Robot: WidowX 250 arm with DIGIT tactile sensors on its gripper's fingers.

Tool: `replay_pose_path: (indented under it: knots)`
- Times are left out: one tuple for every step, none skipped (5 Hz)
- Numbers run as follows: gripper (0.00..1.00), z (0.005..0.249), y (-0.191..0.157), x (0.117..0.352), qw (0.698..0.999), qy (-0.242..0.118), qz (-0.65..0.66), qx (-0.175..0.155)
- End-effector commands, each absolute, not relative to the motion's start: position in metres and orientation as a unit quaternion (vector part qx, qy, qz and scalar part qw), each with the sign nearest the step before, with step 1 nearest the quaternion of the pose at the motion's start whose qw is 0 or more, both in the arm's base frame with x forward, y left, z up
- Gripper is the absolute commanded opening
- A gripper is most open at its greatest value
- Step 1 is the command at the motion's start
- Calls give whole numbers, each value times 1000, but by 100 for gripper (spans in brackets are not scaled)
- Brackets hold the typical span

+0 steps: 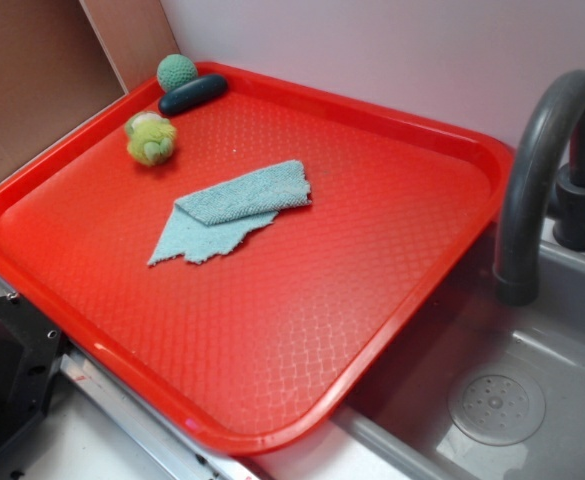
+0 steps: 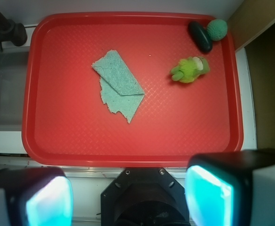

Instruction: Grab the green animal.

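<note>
exterior view: the green animal lies on the red tray near its far left corner, well apart from the folded light blue cloth at the middle. just beyond it sit a dark oblong object and a teal knitted ball on the rim. a grey faucet arches over the sink on the right. no arm shows here.

wrist view: the gripper hangs high over the tray's near edge, fingers spread wide with nothing between them. the green animal lies up and right of centre. to grab well, i'd centre over the plush first, descend straight, and close across its narrower side, keeping clear of the dark object.
</note>
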State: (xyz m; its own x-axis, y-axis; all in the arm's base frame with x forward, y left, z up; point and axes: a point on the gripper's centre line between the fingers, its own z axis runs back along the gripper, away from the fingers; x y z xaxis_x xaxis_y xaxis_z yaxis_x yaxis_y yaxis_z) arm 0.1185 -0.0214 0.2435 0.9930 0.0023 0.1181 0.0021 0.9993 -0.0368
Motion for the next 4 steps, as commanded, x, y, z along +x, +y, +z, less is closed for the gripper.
replay_pose_path:
  knots:
    - [100,244,-21,119,998,-59,0,-18]
    - [100,238,-2,124,987,-80,126,-56]
    - [100,224,20,140,962,-46,255,-88]
    - [100,211,36,155,923,-79,371,-71]
